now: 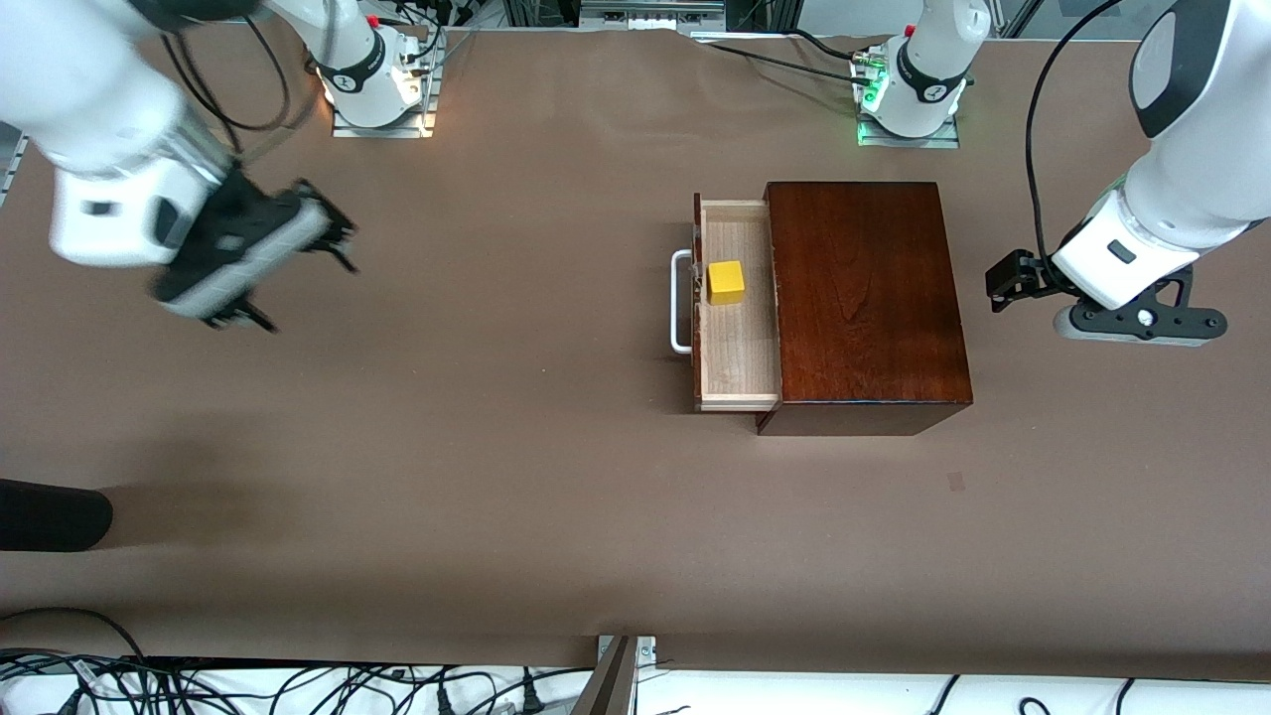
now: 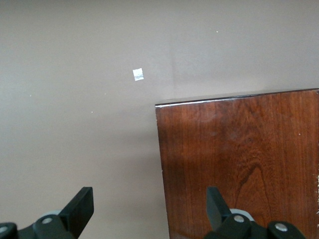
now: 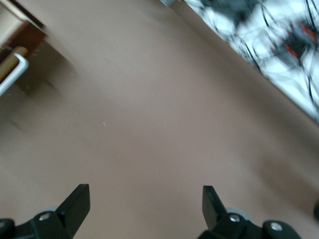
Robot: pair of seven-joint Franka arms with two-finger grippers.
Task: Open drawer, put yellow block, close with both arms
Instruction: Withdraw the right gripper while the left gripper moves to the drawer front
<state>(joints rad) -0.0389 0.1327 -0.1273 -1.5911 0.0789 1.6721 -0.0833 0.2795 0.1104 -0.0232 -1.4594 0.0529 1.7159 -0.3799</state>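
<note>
Right wrist view: drawer [image 3: 12, 64] mostly cut off, handle [image 3: 11, 74] visible.

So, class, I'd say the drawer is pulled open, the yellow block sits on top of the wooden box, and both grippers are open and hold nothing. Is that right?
Not quite. The front view shows the yellow block lying in the open drawer, not on top of the wooden box. The rest holds: the left gripper and the right gripper are open and hold nothing.
</note>
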